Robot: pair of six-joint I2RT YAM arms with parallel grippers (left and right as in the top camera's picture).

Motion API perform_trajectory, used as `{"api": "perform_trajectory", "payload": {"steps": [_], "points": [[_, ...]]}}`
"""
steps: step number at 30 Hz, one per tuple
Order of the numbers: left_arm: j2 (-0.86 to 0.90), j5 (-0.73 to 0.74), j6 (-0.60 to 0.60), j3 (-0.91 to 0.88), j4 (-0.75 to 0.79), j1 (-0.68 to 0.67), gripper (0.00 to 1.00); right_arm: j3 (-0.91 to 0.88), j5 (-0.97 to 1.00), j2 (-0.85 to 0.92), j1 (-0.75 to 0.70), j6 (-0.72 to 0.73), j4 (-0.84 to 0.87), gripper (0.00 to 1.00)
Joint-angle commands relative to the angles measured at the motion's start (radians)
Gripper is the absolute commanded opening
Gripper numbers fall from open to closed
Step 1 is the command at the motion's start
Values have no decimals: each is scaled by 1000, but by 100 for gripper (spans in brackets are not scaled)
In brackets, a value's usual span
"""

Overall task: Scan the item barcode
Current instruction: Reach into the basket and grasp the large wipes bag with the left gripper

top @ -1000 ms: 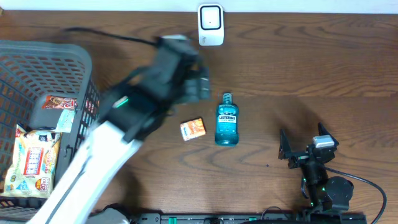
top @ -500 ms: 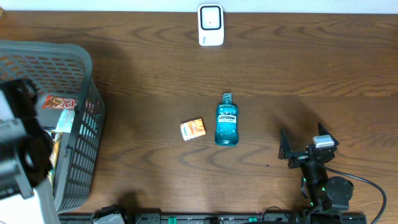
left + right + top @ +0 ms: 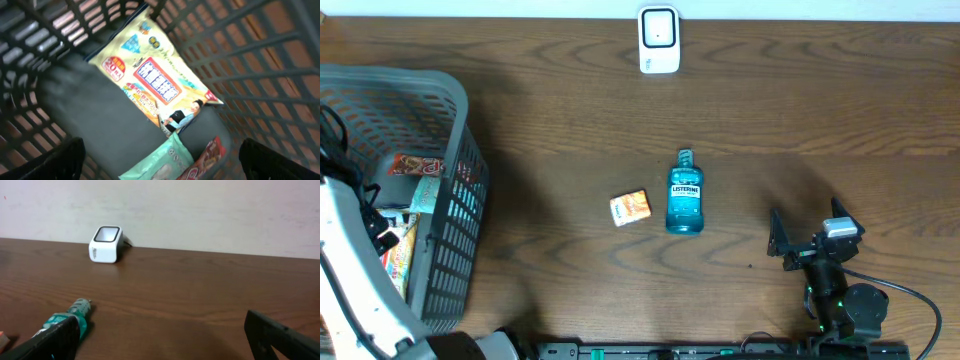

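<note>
This looks like a mock shop checkout set up on a robot test bench, not a real store. A grey plastic shopping basket [image 3: 460, 120] stands at one end of a dark wood-grain desk [image 3: 820, 120], and printed snack packets [image 3: 160, 85] lie in it. Retail goods lie loose on the desk: a blue mouthwash bottle [image 3: 685, 195] and a small orange box [image 3: 630, 207]. A white countertop barcode scanner [image 3: 659, 40] sits at the far edge against a plain pale wall [image 3: 200, 210]. Two robot arms, one white [image 3: 360, 290] and one black with cabling [image 3: 830, 275], are at the near edge.
</note>
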Motion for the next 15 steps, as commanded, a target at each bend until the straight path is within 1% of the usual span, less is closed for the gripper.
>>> {"api": "perform_trajectory", "payload": {"steps": [1, 2, 6, 9, 11, 15], "points": [[50, 11, -150, -45, -2, 19, 98, -3, 0, -5, 3, -1, -1, 99], [64, 11, -172, -65, 4, 26, 98, -3, 0, -5, 3, -1, -1, 99], [106, 12, -214, -186, 104, 64, 98, -3, 0, -5, 3, -1, -1, 99], [108, 26, -215, -293, 246, 94, 98, -3, 1, -5, 3, -1, -1, 99], [108, 60, -215, -366, 361, 117, 98, -3, 0, -5, 3, -1, -1, 99], [110, 113, -211, -471, 521, 137, 98, -3, 0, -5, 3, -1, -1, 99]]}}
